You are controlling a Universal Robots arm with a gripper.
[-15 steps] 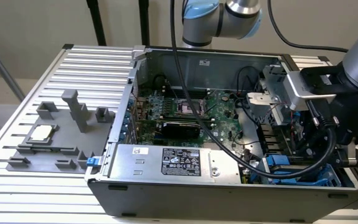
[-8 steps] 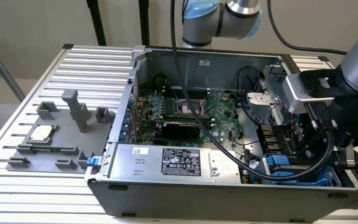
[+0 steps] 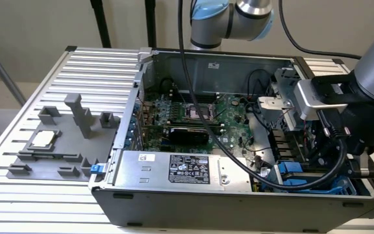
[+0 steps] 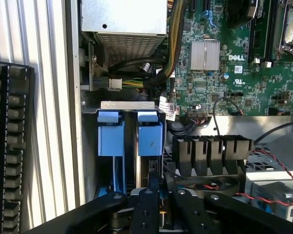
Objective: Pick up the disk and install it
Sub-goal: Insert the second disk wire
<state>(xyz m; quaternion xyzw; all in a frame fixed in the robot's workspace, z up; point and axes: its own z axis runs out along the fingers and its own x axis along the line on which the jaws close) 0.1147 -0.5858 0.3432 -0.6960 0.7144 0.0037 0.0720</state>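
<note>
Disk apparently inside case bay.

White "DELL" lettering stands on the green motherboard, beside the finned silver heatsink. The black-and-white label on the silver power supply box carries fine print and certification marks too small to read. No other text is legible.

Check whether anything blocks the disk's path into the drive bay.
Nothing visible does. The pincer seems to grip the disk edge-on, right beside another blue carrier in the bay. The cable bundle lies off to the side, clear of the slot.
</note>
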